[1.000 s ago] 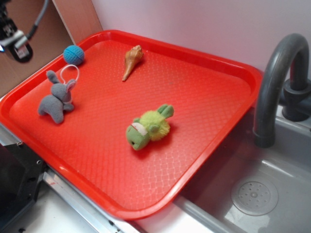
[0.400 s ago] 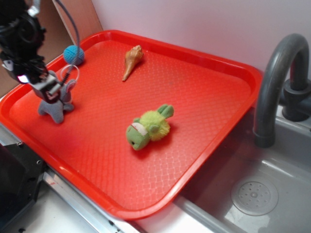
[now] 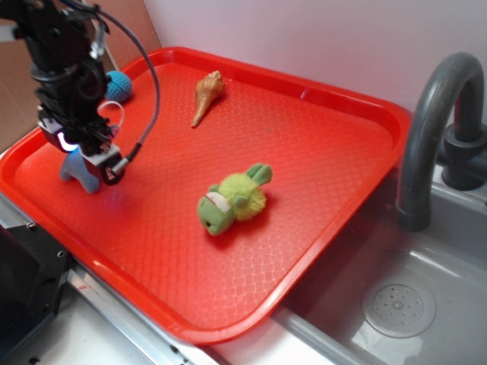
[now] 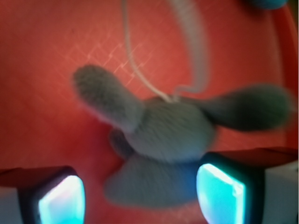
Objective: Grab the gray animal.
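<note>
At tray (image 3: 319, 106) left edge: gray animal (image 4: 163, 140) lies flat, near blue ball (image 3: 119, 86). End effector (image 4: 140, 193) directly above, fingers apart, straddling its body. Still lowering; closing and lifting remain.

The arm (image 3: 65, 57) is black throughout, built of blocky segments, with a thin black cable (image 3: 149, 84) looping out from its top and curving back in near the gripper (image 3: 87, 156). A small cyan-white light glows on the gripper's lower housing. Seen from the wrist, the two fingertips (image 4: 60, 198) are dark-edged square pads whose faces shine bright cyan.
</note>
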### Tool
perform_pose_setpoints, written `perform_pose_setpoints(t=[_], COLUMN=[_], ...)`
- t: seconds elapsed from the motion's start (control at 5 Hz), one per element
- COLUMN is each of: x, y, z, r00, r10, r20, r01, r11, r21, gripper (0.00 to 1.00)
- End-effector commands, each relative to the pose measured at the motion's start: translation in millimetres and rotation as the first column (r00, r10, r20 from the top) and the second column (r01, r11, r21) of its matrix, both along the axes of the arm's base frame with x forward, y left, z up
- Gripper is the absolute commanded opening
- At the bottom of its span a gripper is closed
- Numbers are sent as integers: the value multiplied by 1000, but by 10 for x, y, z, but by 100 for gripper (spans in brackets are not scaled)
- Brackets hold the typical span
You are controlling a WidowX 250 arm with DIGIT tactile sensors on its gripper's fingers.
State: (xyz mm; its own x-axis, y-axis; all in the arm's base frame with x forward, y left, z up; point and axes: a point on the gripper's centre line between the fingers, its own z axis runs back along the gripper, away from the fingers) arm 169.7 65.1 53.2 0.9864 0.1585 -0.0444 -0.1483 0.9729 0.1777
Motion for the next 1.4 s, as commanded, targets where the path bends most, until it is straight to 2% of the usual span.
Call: perform_pose_setpoints(t=[0.0, 0.2, 0.4, 0.6, 0.8, 1.0, 1.2], x=[104, 79, 76, 31, 6, -72, -187], y=[228, 202, 176, 137, -177, -475, -831], z=[-242, -240, -106, 200, 698, 1217, 1691], r00=[1000, 1000, 1000, 998, 993, 992, 983], r10=[12, -10, 4, 44, 55, 19, -72], r20=[-11, -2, 15, 37, 101, 122, 167], r01=[-12, 10, -5, -44, -49, -1, 111], r11=[1000, 1000, 1000, 999, 997, 990, 966], r21=[0, -2, 20, -15, -61, -143, -233], gripper=[95, 0, 0, 0, 0, 0, 0])
